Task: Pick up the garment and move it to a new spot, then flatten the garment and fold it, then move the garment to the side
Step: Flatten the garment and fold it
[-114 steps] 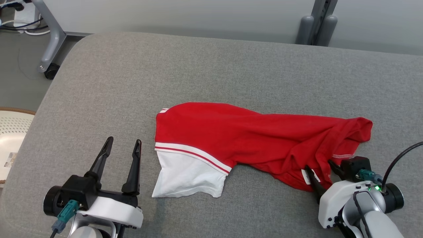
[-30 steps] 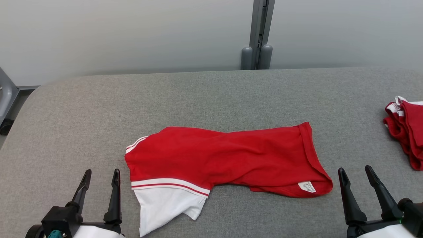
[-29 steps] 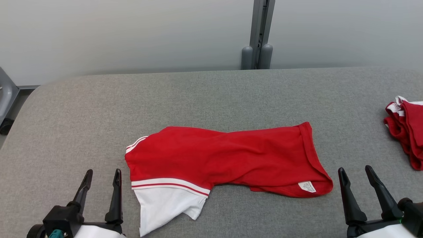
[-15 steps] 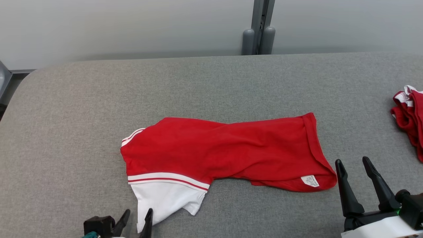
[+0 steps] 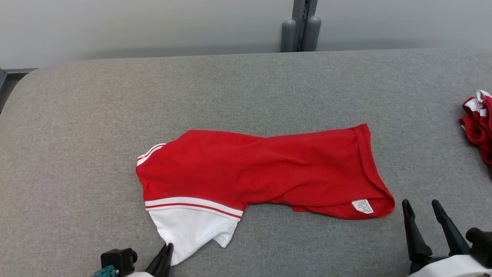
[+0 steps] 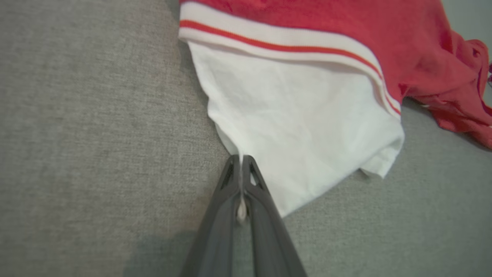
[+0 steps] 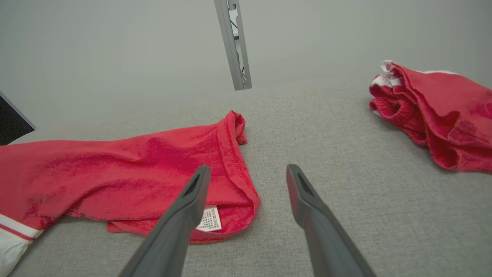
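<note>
The garment (image 5: 261,169) is a red shirt with a white sleeve, lying crumpled lengthwise across the grey padded table (image 5: 96,115). At the head view's bottom edge my left gripper (image 5: 167,250) is shut on the lower corner of the white sleeve (image 6: 300,115). In the left wrist view a pinch of white cloth shows between the closed fingers (image 6: 230,192) of that left gripper (image 6: 241,159). My right gripper (image 5: 423,206) stands open just right of the garment's hem (image 7: 238,165), near its white label (image 5: 363,206). In the right wrist view this right gripper (image 7: 248,169) holds nothing.
A second bundle of red and white cloth (image 5: 478,123) lies at the table's right edge, also large in the right wrist view (image 7: 438,111). A grey post (image 5: 301,23) stands behind the table against the pale wall. Bare grey padding spreads behind and left of the garment.
My left gripper moved right to the white sleeve's corner and shut on it. The right gripper stayed open. The camera tipped down a little, shifting the whole picture.
</note>
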{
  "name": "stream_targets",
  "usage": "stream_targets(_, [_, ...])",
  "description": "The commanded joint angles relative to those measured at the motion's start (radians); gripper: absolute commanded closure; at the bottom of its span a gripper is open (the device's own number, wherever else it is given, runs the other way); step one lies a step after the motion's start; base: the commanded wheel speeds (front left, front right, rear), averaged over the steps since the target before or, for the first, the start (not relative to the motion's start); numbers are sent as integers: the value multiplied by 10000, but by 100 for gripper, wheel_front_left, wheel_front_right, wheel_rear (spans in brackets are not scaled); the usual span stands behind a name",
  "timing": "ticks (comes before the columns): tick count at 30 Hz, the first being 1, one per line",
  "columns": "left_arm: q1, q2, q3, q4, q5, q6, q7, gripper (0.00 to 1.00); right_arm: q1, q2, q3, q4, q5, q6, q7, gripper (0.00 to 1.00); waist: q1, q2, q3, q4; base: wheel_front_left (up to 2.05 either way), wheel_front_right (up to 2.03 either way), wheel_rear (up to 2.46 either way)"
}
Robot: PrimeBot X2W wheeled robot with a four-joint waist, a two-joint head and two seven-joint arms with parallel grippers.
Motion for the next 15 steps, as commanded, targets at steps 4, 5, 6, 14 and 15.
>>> stream_targets(4, [-363,84,-10,102,135,-52,-152,100,-322,-32,-164,1004,130,1,-78,0,0,0,146,97,0,0,0])
stream_targets(5, [-414,81,-21,124,155,-62,-168,100,-406,-35,-171,1314,98,1,-93,0,0,0,171,120,0,0,0])
stream_targets(6, [-470,91,-45,135,202,-77,-185,100,-489,-32,-166,1605,126,1,-117,0,0,0,201,170,0,0,0])
stream_targets(14, [-792,104,-126,199,369,-70,-490,100,-1403,-39,227,3511,356,1,-400,0,0,0,382,398,0,0,0])
stream_targets(15, [-839,100,-138,181,384,-87,-521,100,-1500,-36,284,3700,362,1,-436,0,0,0,405,419,0,0,0])
